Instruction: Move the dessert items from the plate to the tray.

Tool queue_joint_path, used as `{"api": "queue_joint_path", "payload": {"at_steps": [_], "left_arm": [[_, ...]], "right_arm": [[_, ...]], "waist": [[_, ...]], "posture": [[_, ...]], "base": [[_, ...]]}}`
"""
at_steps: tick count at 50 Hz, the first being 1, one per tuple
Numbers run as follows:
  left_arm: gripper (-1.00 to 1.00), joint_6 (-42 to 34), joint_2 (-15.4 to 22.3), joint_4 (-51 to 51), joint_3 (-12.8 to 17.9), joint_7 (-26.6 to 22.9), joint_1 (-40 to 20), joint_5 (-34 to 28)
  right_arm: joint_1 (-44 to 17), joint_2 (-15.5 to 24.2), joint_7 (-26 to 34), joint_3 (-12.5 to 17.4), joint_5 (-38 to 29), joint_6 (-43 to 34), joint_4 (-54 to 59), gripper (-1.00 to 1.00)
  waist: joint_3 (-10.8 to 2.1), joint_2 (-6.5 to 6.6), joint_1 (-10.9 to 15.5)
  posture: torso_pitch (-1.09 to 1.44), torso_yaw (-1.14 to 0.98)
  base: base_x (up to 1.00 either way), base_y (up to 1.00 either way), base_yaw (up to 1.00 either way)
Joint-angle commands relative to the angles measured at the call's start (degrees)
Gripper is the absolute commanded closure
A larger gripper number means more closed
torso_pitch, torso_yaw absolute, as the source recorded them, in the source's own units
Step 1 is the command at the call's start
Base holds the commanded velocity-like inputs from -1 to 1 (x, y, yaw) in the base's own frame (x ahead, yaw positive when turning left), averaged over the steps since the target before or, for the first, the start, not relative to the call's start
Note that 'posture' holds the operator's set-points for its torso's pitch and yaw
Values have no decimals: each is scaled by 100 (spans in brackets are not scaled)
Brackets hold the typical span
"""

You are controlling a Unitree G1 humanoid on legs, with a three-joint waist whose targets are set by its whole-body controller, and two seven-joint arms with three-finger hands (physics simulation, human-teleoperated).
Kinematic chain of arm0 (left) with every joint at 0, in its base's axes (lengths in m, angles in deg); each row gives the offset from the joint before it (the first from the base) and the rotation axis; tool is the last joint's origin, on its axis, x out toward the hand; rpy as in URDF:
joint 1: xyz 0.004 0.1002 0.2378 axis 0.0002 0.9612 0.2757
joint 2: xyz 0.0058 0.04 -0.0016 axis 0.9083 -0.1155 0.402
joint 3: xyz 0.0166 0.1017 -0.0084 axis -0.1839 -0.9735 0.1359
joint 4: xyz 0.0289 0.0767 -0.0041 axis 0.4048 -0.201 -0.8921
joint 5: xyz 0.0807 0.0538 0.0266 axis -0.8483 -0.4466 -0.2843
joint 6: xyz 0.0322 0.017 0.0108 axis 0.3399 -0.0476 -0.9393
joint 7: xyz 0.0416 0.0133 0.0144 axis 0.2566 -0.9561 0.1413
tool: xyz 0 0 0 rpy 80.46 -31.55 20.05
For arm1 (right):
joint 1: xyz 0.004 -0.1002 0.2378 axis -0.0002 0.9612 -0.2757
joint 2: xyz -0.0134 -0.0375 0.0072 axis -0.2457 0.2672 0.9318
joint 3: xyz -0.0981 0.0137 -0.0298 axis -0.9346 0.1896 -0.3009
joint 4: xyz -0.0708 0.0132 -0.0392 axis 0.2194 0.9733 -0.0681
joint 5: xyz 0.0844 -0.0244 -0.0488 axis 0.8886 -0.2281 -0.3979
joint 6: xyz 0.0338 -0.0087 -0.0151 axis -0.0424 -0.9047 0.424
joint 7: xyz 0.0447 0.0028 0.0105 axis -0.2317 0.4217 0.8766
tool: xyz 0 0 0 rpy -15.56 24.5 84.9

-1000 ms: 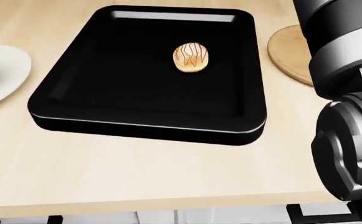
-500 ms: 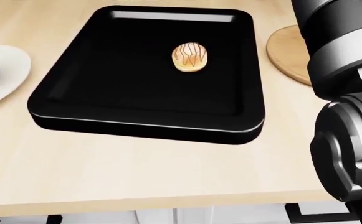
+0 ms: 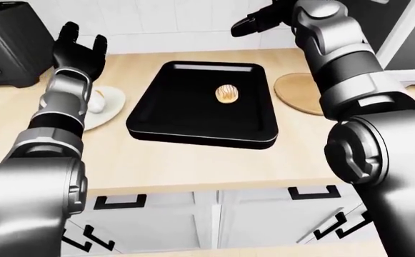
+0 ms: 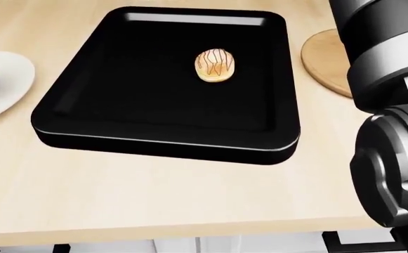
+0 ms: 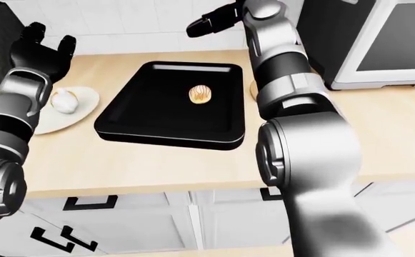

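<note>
Black tray (image 4: 84,126) holds striped pastry (image 4: 215,65); white dessert (image 5: 64,100) on plate (image 5: 86,101); left hand (image 3: 80,49) fingers spread, empty; right hand (image 3: 259,21) apparently open.

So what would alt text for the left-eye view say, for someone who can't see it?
A black tray on a light wooden counter holds one striped pastry. Left of it, a white plate still holds a pale dessert. The robot's left hand hangs open above the plate; its right hand is raised beyond the tray.
</note>
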Motion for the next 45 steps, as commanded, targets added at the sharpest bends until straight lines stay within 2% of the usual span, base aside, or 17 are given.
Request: {"api": "queue_joint_path", "payload": {"at_steps": [1,12,13,23,32,37,45], "left_arm": [[-100,-141,84,227,-34,121,-238,-220],[-100,-115,-37,204,3,101,-166,-742],[-100,-81,-54,199,75,23,-140,-700],[-100,-14,-57,196,38,-6,-38,-1116],[-100,229,-128,196,118,-254,38,-1151],[-100,184,-144,194,-70,-340,15,-1165],[-100,327,-191,189,-111,-493,54,-1165]], "right_arm": [[-247,63,-29,11,11,159,-237,-100],[-255,68,-23,13,27,166,-238,-100],[-254,67,-26,12,25,168,-235,-100],[-255,64,-17,16,37,176,-238,-100],[-249,65,-20,14,34,179,-234,-100],[-247,64,-13,14,36,183,-234,-100],[-242,68,-13,13,35,191,-227,-100]], "waist": [[-202,29,-2],[-204,19,-2],[-206,19,-3],[-212,22,-8],[-210,19,-1],[-215,17,5],[-213,0,10]], "posture": [[0,0],[0,0],[0,0],[0,0],[0,0],[0,0],[0,0]], "base": [[0,0,0],[0,0,0],[0,0,0],[0,0,0],[0,0,0],[0,0,0],[0,0,0]]}}
